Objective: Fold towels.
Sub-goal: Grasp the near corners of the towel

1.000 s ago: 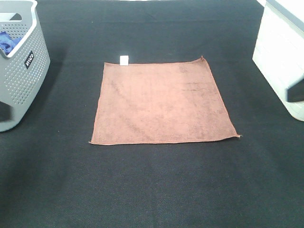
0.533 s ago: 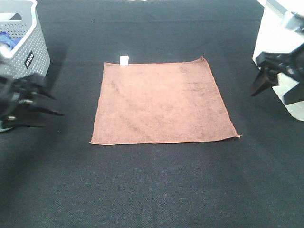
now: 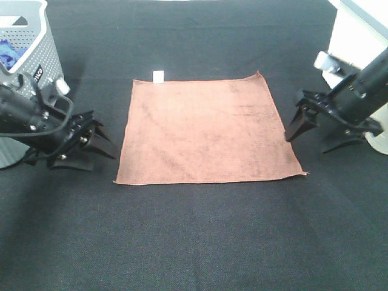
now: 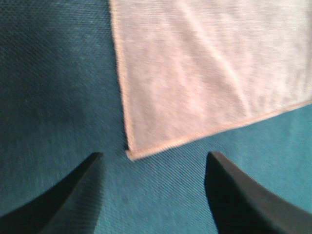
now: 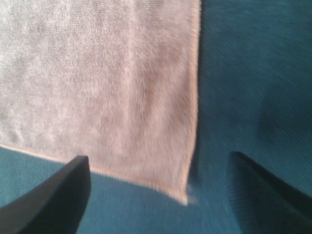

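Nearly square towel (image 3: 206, 130), flat — tag (image 3: 158, 76) at far edge.

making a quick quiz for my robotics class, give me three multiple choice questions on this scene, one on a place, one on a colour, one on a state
1. Where does the basket stand relative to the towel, seen from the high camera?
A) to its left
B) on top of it
C) to its right

2. What colour is the towel?
A) blue
B) white
C) brown

3. How are the two grippers?
A) both shut on the towel
B) both open, holding nothing
C) only one open

Answers:
1 A, the basket sits at the left edge of the high view, apart from the towel.
2 C, the cloth is brown.
3 B, the left gripper and right gripper each show jaws wide apart, gripping nothing.
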`<action>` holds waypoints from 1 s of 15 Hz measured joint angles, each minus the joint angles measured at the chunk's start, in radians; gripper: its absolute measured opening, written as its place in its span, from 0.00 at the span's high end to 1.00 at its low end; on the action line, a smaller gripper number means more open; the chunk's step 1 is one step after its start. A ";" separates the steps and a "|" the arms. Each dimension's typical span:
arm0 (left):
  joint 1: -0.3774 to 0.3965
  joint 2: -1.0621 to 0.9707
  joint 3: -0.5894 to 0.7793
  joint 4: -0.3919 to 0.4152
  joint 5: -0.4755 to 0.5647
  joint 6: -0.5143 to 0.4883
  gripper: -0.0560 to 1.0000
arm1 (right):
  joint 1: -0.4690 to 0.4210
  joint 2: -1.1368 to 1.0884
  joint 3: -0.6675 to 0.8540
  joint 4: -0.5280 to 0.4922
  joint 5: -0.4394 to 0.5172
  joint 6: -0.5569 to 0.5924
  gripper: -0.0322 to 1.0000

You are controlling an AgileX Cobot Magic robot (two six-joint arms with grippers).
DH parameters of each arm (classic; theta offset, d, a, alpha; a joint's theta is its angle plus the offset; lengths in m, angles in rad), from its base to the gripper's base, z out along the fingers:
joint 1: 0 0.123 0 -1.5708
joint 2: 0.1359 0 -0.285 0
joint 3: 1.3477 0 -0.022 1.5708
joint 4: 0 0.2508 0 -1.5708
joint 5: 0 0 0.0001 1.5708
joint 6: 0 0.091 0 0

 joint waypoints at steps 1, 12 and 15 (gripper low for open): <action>0.000 0.024 -0.007 -0.003 0.000 0.000 0.38 | 0.000 0.025 -0.012 0.020 0.000 -0.019 0.27; -0.122 0.185 -0.173 -0.065 -0.016 0.000 0.38 | 0.075 0.146 -0.055 0.068 -0.031 -0.072 0.28; -0.130 0.201 -0.181 -0.089 -0.032 -0.004 0.56 | 0.081 0.156 -0.056 0.086 -0.060 -0.061 0.48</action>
